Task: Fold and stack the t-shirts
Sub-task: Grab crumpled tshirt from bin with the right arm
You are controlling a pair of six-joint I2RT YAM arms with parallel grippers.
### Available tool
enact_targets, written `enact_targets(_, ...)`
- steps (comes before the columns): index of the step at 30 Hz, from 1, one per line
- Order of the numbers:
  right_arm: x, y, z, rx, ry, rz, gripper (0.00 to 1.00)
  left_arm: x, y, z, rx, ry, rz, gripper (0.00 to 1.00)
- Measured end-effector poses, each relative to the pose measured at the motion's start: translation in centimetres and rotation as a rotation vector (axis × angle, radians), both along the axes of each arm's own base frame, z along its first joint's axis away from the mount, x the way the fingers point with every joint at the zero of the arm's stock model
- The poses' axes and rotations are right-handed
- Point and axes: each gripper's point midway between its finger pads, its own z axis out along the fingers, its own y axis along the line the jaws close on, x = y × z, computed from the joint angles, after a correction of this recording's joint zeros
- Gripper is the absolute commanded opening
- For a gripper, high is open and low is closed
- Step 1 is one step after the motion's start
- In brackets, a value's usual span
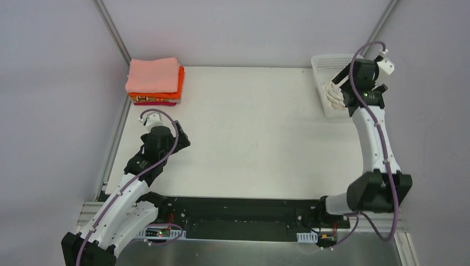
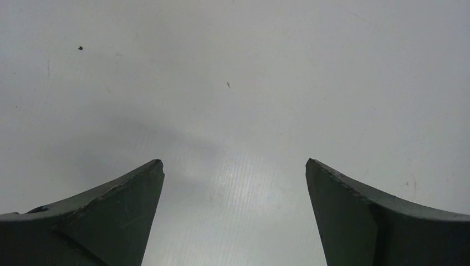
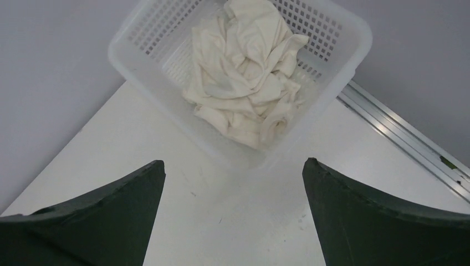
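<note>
top external view: a folded stack of soft cloth t-shirts (image 1: 155,83), salmon-pink over bright orange over magenta, sat at the upper left of the white table (image 1: 249,127). a crumpled plain cream-white t-shirt (image 1: 334,95) lay in the white plastic lattice basket (image 1: 317,60) at the upper right, partly hidden behind the right arm (image 1: 376,138). the left arm (image 1: 130,180) was bent low at the lower left, below the stack and not touching it.

left wrist view: the left gripper (image 2: 234,162) had its jaws spread wide over bare table, holding nothing.

right wrist view: the right gripper (image 3: 233,162) likewise had its jaws spread and empty, aimed at the basket in the upper centre, where the cream-white t-shirt lay in a loose heap of folds. judged light, limp and not fragile, it would sag and trail when lifted. a raised ridge of cloth near the heap's top seemed the best place to pinch, clear of the lattice wall where fingertips might snag.
</note>
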Motion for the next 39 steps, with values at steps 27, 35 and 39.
enact_targets(27, 15.8, -10.7, -23.0, 0.095, 0.516, -0.023, 0.9, 1.6, 0.3, -1.6, 0.076, 0.073, 0.021, 1.0)
enact_targets(35, 17.0, -10.0, -23.0, 0.148, 0.483, 0.035, 0.0, 1.6, 0.2, -1.5, 0.075, 0.071, 0.02, 1.0)
enact_targets(39, 17.2, -9.7, -22.6, 0.196, 0.458, 0.065, 0.0, 1.6, 0.3, -0.9, 0.066, 0.049, 0.02, 1.0)
